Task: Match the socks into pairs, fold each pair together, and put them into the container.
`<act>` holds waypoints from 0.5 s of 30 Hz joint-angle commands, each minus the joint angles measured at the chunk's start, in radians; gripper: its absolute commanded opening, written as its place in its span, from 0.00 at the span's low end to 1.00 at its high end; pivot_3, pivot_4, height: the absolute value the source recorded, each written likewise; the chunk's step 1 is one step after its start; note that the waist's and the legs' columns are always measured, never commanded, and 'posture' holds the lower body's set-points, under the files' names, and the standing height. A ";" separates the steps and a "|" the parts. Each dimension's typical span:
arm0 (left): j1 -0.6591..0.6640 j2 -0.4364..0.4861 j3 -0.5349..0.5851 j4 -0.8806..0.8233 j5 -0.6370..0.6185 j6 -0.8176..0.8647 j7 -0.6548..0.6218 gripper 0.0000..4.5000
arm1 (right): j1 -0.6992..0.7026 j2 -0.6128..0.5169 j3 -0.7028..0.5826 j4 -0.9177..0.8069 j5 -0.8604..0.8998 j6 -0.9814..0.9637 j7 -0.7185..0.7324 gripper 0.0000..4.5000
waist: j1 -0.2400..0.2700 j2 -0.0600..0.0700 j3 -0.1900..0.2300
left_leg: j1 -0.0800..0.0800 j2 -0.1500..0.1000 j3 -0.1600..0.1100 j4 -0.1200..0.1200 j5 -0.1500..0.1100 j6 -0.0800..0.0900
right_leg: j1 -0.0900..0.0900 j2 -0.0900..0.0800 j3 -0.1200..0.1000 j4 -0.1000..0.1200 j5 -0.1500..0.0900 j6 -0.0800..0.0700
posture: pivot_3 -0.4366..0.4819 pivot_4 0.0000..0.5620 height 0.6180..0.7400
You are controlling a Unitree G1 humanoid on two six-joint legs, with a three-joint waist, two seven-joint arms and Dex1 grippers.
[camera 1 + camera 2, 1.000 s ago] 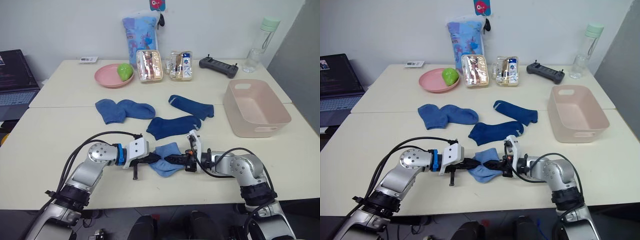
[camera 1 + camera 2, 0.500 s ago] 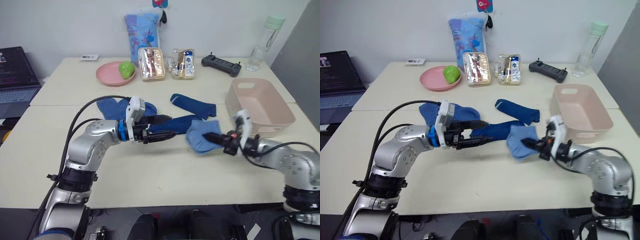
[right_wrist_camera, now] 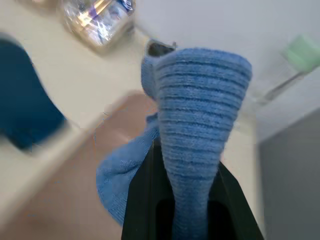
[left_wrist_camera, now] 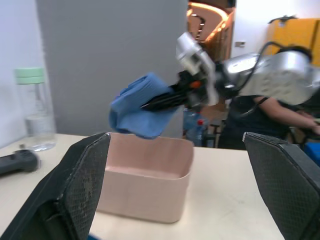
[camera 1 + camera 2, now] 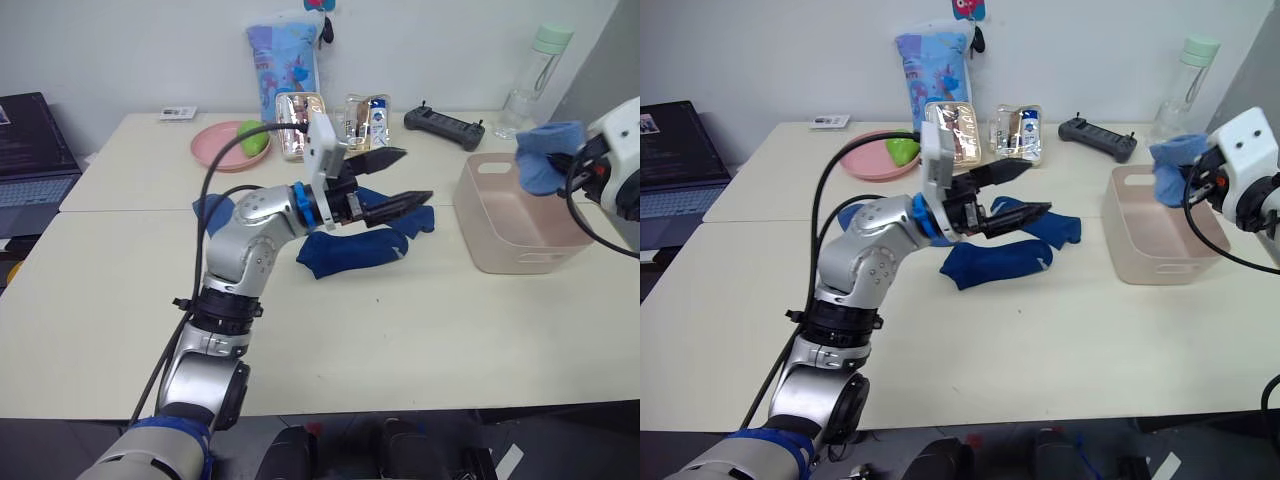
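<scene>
My right gripper (image 5: 572,166) is shut on a folded bundle of light-blue socks (image 5: 547,166), held in the air just above the far rim of the pale pink container (image 5: 512,222) at the table's right. The left wrist view shows that bundle (image 4: 141,106) hanging over the container (image 4: 148,172). My left gripper (image 5: 417,174) is raised mid-table, open and empty, and points toward the container. A dark blue sock (image 5: 343,252) lies flat below it. Another dark blue sock (image 5: 415,219) lies partly behind the fingers. More blue socks (image 5: 210,211) lie behind the left arm.
Along the back of the table stand a pink plate (image 5: 218,150) with a green item, a patterned bag (image 5: 283,62), two clear snack packs (image 5: 299,126), a black controller (image 5: 444,126) and a bottle (image 5: 534,76). A laptop (image 5: 28,150) sits at the far left.
My right gripper has carried the light-blue socks from the front of the table up and right, over the container. My left gripper let go of them, opened wide and rose.
</scene>
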 commanded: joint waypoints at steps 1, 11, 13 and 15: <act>0.018 -0.012 -0.027 -0.044 0.017 -0.030 -0.008 0.99 | -0.118 0.000 0.119 0.203 -0.220 -0.304 0.003 0.00 | -0.003 0.000 0.000 | 0.002 0.001 0.001 0.000 0.000 0.000 | 0.000 0.001 0.000 0.001 0.000 0.000 | 0.48 0.27 1.00; 0.089 0.005 -0.028 -0.126 0.009 -0.001 0.013 0.99 | -0.327 0.079 0.388 0.728 -0.622 -0.728 -0.060 0.00 | 0.002 0.000 0.000 | 0.002 0.001 0.002 0.000 0.003 -0.004 | 0.000 0.001 0.004 0.001 0.000 0.000 | 0.48 0.27 1.00; 0.096 0.008 -0.029 -0.134 0.010 0.003 0.017 0.99 | -0.351 0.103 0.395 0.789 -0.635 -0.754 -0.040 0.00 | 0.002 0.000 0.000 | 0.002 0.000 0.002 0.000 0.003 -0.005 | 0.000 0.000 0.004 0.001 0.000 0.000 | 0.48 0.27 1.00; 0.099 0.007 -0.026 -0.129 0.014 0.001 0.022 0.99 | -0.362 0.125 0.398 0.840 -0.634 -0.767 0.002 0.00 | 0.002 0.000 0.000 | 0.002 0.000 0.002 0.000 0.003 -0.005 | 0.000 0.000 0.004 0.001 0.000 0.000 | 0.48 0.27 1.00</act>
